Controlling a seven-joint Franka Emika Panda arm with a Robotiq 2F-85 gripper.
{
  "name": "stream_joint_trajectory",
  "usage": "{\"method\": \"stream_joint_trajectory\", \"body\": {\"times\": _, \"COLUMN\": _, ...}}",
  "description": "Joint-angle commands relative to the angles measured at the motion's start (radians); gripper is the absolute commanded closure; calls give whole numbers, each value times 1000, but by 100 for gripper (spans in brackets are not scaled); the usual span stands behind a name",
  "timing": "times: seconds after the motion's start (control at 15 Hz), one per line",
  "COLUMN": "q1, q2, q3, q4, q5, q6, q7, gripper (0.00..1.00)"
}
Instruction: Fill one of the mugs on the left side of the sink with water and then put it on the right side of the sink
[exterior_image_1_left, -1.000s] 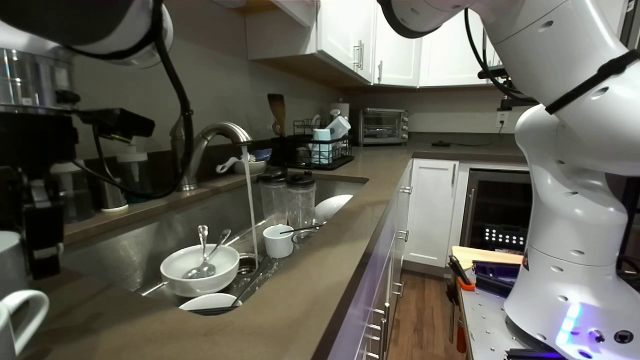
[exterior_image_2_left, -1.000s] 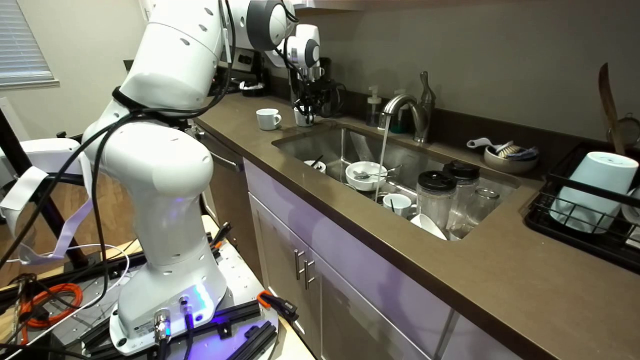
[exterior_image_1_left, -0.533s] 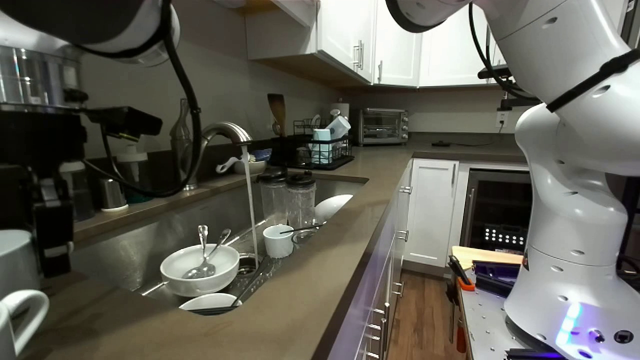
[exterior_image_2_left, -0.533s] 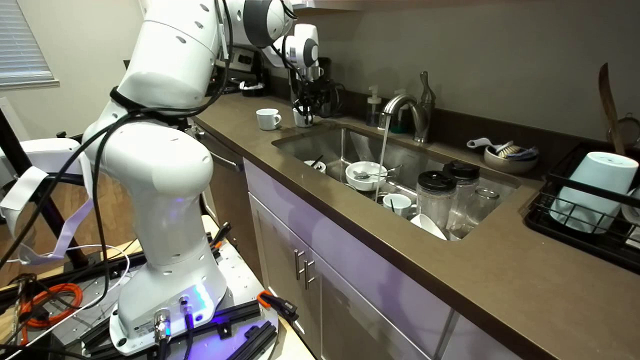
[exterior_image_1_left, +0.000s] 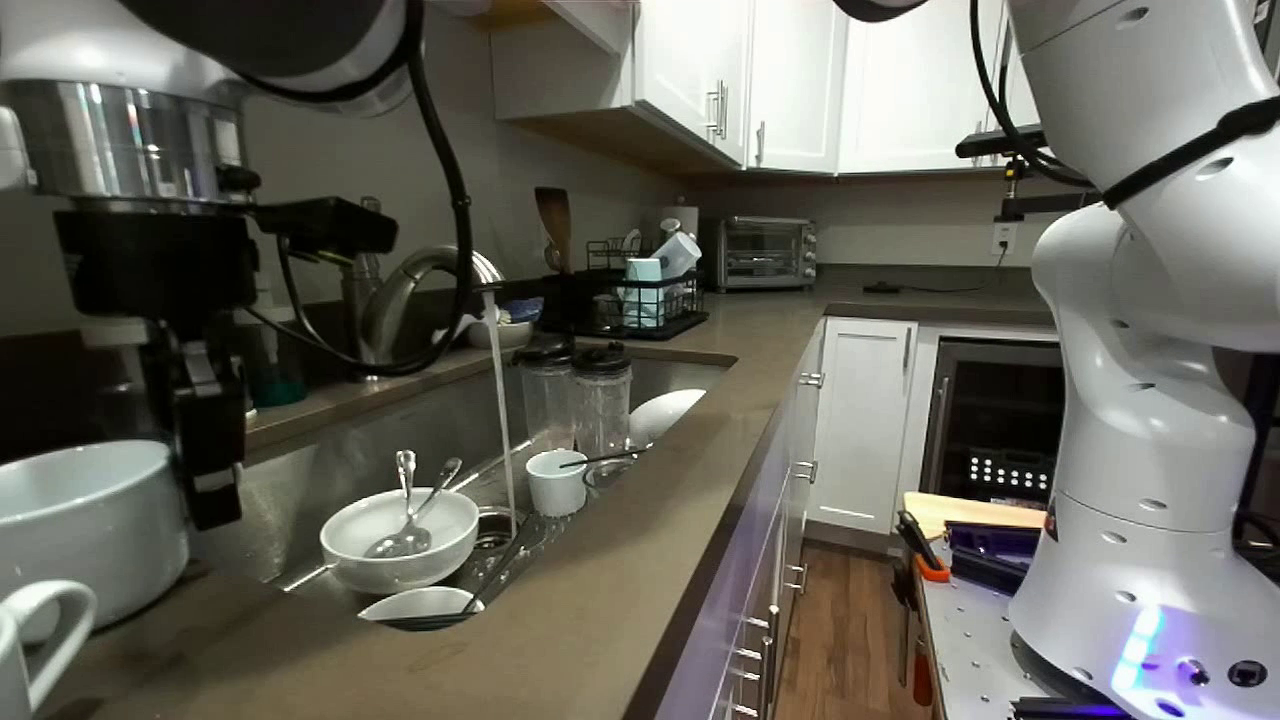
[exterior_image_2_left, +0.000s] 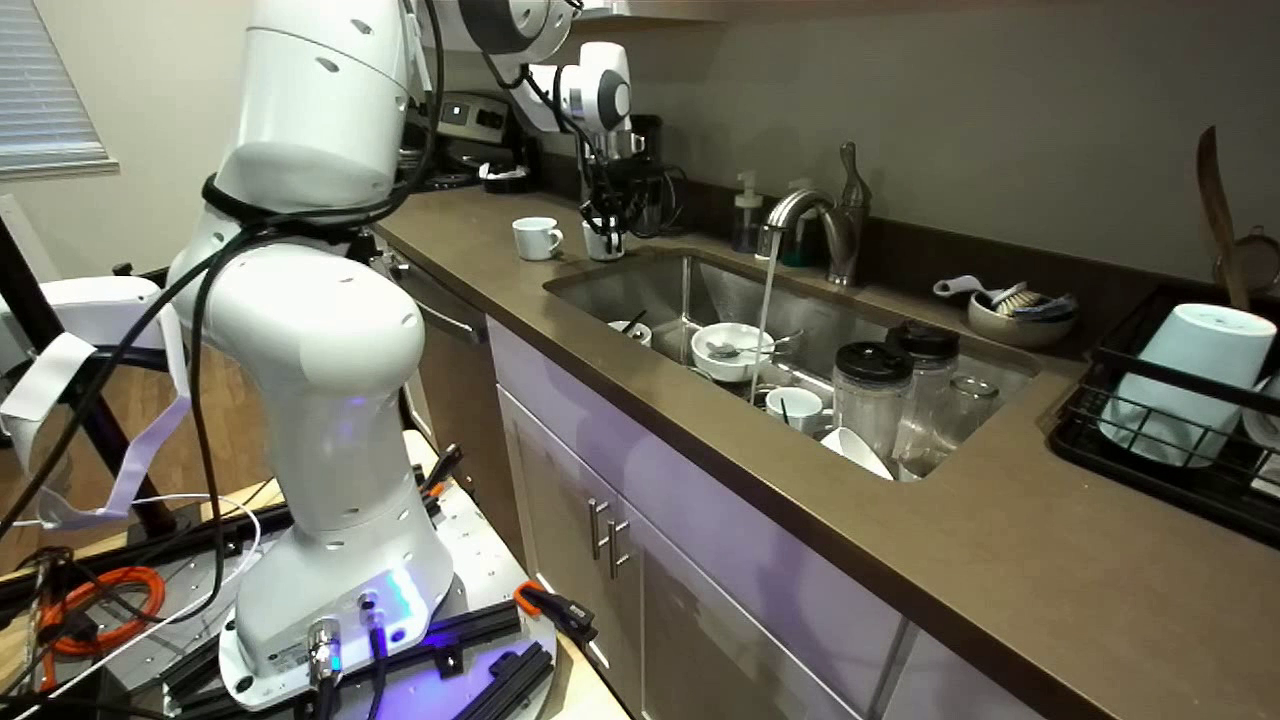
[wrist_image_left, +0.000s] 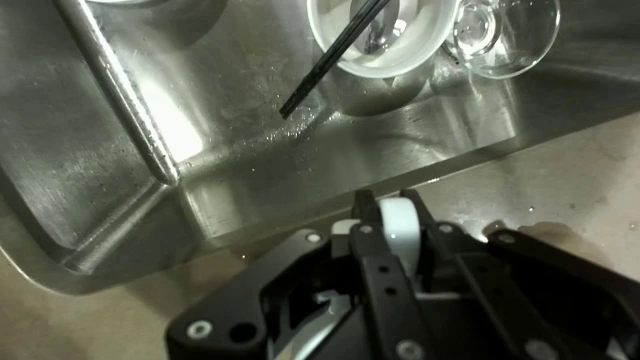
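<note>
The pincer (wrist_image_left: 388, 204) pinches the white ceramic mug (exterior_image_1_left: 100, 550) by its handle (wrist_image_left: 401, 230), right there just beside a corner of the steel sink (exterior_image_2_left: 650, 290), and water (exterior_image_2_left: 766, 305) comes streaming down from the gooseneck faucet (exterior_image_2_left: 841, 238)!

The white mug (exterior_image_1_left: 90, 535) is upright beside the steel sink (exterior_image_2_left: 725, 300), its footing unclear.

- No text, brand, number or sign is legible in the wrist view or either exterior view.
- A faint marking (exterior_image_2_left: 290, 655) sits low on the white robot base (exterior_image_2_left: 335, 612) in an exterior view, too small to read.
- A pale mark (exterior_image_2_left: 577, 614) on the nearby black-and-orange clamp (exterior_image_2_left: 562, 608) is likewise unreadable.
</note>
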Motion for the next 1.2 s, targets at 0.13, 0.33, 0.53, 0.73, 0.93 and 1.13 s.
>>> {"method": "stream_joint_trajectory", "body": {"times": 0.13, "q1": 2, "q2": -38, "q3": 17, "q4": -6, "q5": -7, "q6": -13, "q7": -1, "gripper": 92}}
{"method": "stream_joint_trajectory", "body": {"times": 0.33, "q1": 12, "q2": -29, "q3": 22, "q4": 30, "q5": -16, "q6": -40, "q7": -9, "gripper": 92}}
{"method": "stream_joint_trajectory", "body": {"times": 0.53, "q1": 20, "q2": -40, "q3": 15, "q4": 43, "q5": -35, "q6": -76, "q7": 3, "gripper": 92}}
{"method": "stream_joint_trajectory", "body": {"times": 0.73, "q1": 0, "q2": -76, "q3": 8, "q4": 3, "q5": -20, "q6": -58, "q7": 12, "gripper": 92}}
{"method": "stream_joint_trajectory", "body": {"times": 0.93, "q1": -30, "q2": -126, "q3": -1, "q4": -62, "q5": 3, "q6": -13, "q7": 23, "gripper": 92}}
{"method": "stream_joint_trajectory", "body": {"times": 1.13, "q1": -66, "q2": -185, "q3": -5, "q4": -161, "q5": 38, "q6": 56, "q7": 37, "gripper": 92}}
